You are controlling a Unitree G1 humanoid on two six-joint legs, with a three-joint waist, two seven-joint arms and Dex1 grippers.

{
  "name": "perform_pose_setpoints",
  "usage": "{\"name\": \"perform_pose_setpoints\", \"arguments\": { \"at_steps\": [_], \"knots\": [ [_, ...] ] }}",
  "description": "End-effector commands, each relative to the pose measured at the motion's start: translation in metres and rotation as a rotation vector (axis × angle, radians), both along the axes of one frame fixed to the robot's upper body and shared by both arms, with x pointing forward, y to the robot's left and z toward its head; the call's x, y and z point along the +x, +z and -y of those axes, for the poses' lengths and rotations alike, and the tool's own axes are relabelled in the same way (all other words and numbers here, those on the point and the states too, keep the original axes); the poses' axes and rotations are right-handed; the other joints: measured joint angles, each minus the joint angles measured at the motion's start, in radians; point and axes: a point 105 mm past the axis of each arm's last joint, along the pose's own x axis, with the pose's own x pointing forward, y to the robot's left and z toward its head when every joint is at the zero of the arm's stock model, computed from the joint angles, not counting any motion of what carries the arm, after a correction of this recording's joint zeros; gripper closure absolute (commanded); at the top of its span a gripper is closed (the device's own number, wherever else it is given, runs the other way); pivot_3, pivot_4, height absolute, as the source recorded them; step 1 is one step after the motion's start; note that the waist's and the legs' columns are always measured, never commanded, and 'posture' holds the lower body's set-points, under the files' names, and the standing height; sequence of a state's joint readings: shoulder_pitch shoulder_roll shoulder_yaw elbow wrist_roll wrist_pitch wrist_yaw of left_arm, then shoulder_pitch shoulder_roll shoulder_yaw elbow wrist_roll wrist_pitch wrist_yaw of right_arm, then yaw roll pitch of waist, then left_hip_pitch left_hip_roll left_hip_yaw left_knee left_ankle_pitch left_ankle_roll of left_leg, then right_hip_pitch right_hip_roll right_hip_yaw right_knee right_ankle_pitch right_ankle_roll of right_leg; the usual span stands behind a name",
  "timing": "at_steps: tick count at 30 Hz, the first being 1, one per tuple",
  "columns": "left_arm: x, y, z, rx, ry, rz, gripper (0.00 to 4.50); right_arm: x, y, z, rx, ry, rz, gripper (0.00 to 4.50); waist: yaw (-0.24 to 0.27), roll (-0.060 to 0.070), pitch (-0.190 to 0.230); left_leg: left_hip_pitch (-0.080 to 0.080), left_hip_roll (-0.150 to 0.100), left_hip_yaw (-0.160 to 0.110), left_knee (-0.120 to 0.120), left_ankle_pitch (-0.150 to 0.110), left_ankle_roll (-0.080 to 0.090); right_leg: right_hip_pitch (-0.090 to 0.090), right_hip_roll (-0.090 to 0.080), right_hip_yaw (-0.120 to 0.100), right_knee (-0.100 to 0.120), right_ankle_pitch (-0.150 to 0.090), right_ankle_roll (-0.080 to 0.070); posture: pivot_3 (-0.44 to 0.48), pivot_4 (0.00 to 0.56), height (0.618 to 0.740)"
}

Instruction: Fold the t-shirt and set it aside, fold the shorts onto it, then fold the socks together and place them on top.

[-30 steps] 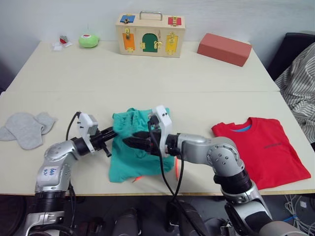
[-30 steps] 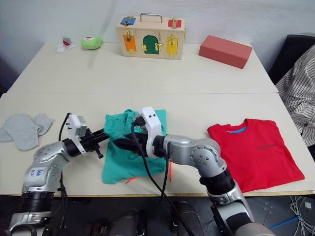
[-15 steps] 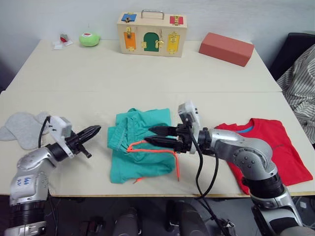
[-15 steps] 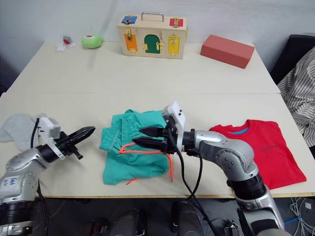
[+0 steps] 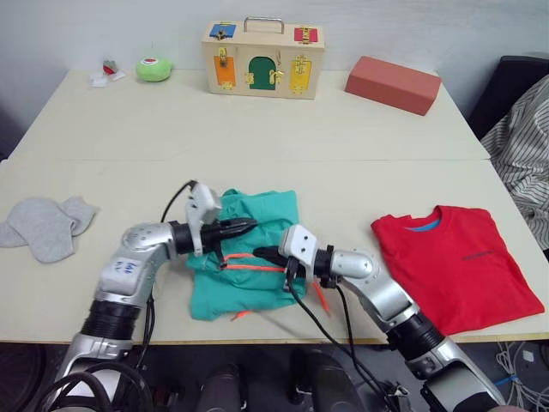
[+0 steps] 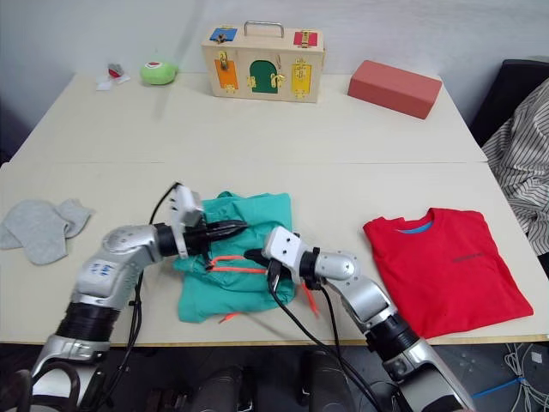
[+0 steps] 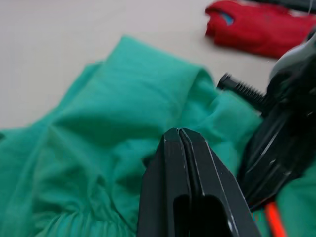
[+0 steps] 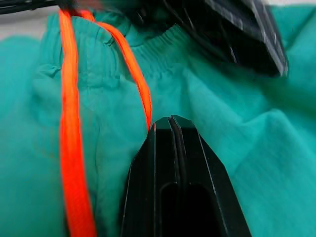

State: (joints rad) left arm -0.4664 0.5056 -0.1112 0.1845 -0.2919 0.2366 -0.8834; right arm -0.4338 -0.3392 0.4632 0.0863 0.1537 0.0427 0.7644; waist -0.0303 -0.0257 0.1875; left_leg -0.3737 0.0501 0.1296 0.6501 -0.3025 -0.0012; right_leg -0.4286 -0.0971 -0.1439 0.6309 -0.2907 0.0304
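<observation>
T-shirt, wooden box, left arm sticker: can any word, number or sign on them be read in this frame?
None can be read.
t-shirt: dark chest mark, too small to read.
left arm sticker: blue marks, too blurred to read.
wooden box: coloured doors and latches, no legible text.

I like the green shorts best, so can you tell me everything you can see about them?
The shorts are soft teal-green cloth, bunched and wrinkled rather than flat, with a gathered stretchy waistband and a bright orange drawstring trailing across them and off their edge. They lie near the front edge of the pale table. Both pincers, fingers shut, are over the shorts: the left pincer near the waistband, the right pincer by the drawstring.
</observation>
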Motion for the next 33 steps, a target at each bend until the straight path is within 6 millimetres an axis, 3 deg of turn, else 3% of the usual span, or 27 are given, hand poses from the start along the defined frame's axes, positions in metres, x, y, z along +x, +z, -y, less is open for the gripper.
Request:
{"name": "perform_pose_setpoints", "arguments": {
  "at_steps": [1, 4, 6, 10, 14, 19, 22, 25, 27, 29, 33],
  "knots": [
    [0.020, -0.003, -0.015, -0.032, 0.137, 0.037, 4.50, -0.016, -0.007, -0.001, 0.002, 0.067, -0.004, 4.48, 0.004, 0.000, 0.000, 0.000, 0.000, 0.000, 0.000, 0.000, 0.000, 0.001, 0.000, 0.000, 0.000, 0.000, 0.000, 0.000, 0.150, 0.740],
    [0.022, -0.008, -0.023, -0.065, 0.154, 0.049, 4.50, -0.026, -0.010, 0.005, 0.016, 0.103, -0.023, 4.48, 0.005, 0.000, 0.000, 0.002, -0.001, -0.001, 0.001, -0.001, 0.001, 0.002, -0.002, 0.000, 0.002, 0.000, 0.000, 0.000, 0.150, 0.740],
    [0.013, 0.002, -0.022, -0.143, 0.075, 0.072, 4.50, -0.028, -0.005, 0.009, 0.047, 0.115, -0.028, 4.48, 0.001, 0.000, 0.000, 0.004, -0.001, 0.000, 0.001, -0.002, 0.003, 0.003, -0.003, 0.001, 0.004, 0.000, 0.000, 0.000, 0.150, 0.740],
    [-0.006, 0.020, -0.029, -0.155, -0.066, 0.132, 4.50, -0.021, 0.027, 0.015, 0.180, 0.116, -0.036, 4.48, 0.001, 0.000, 0.000, 0.004, 0.000, 0.000, 0.001, -0.001, 0.001, 0.001, -0.002, 0.001, 0.007, 0.001, -0.001, 0.000, 0.150, 0.740],
    [-0.021, 0.030, -0.041, -0.103, -0.120, 0.138, 4.50, 0.001, 0.049, 0.014, 0.225, 0.055, -0.015, 4.48, 0.000, 0.000, 0.000, 0.004, 0.001, -0.001, 0.001, 0.001, -0.001, 0.000, -0.001, 0.001, 0.008, 0.001, -0.002, 0.000, 0.150, 0.740],
    [-0.032, 0.014, -0.046, -0.015, -0.120, 0.118, 4.50, 0.029, 0.041, 0.008, 0.169, -0.038, 0.029, 4.48, 0.003, 0.000, 0.000, 0.004, 0.000, -0.001, 0.001, 0.001, -0.001, 0.001, -0.002, 0.001, 0.008, 0.001, -0.002, 0.000, 0.150, 0.740],
    [-0.038, -0.011, -0.048, 0.069, -0.108, 0.102, 4.50, 0.050, 0.032, 0.006, 0.173, -0.120, 0.013, 4.48, 0.002, 0.000, 0.000, 0.003, -0.001, 0.000, 0.002, 0.000, 0.000, 0.000, -0.003, 0.002, 0.007, 0.001, -0.002, 0.000, 0.150, 0.740],
    [-0.032, -0.030, -0.055, 0.037, -0.021, 0.072, 4.50, 0.076, 0.030, 0.020, 0.193, -0.229, 0.010, 4.48, 0.001, 0.000, 0.000, 0.003, -0.002, 0.002, 0.003, -0.001, 0.001, 0.000, -0.004, 0.003, 0.007, 0.001, -0.002, 0.000, 0.150, 0.740],
    [-0.040, -0.042, -0.058, 0.084, -0.068, 0.066, 4.50, 0.083, 0.035, 0.025, 0.211, -0.241, 0.018, 4.48, 0.001, 0.000, 0.000, 0.003, -0.002, 0.002, 0.003, 0.000, 0.002, 0.001, -0.004, 0.003, 0.008, 0.001, -0.002, 0.000, 0.150, 0.740],
    [-0.042, -0.042, -0.060, 0.078, -0.088, 0.078, 4.50, 0.085, 0.041, 0.029, 0.216, -0.211, 0.021, 4.48, 0.000, 0.001, 0.000, 0.005, -0.001, 0.002, 0.004, 0.000, 0.002, 0.001, -0.005, 0.003, 0.009, 0.001, -0.002, 0.000, 0.150, 0.740],
    [-0.037, -0.019, -0.058, -0.006, -0.075, 0.140, 4.50, 0.073, 0.063, 0.043, 0.332, -0.120, -0.101, 4.48, 0.000, 0.002, 0.001, 0.004, -0.001, 0.002, 0.003, 0.000, 0.002, 0.000, -0.004, 0.003, 0.011, 0.001, -0.002, 0.000, 0.150, 0.740]
  ]
}}
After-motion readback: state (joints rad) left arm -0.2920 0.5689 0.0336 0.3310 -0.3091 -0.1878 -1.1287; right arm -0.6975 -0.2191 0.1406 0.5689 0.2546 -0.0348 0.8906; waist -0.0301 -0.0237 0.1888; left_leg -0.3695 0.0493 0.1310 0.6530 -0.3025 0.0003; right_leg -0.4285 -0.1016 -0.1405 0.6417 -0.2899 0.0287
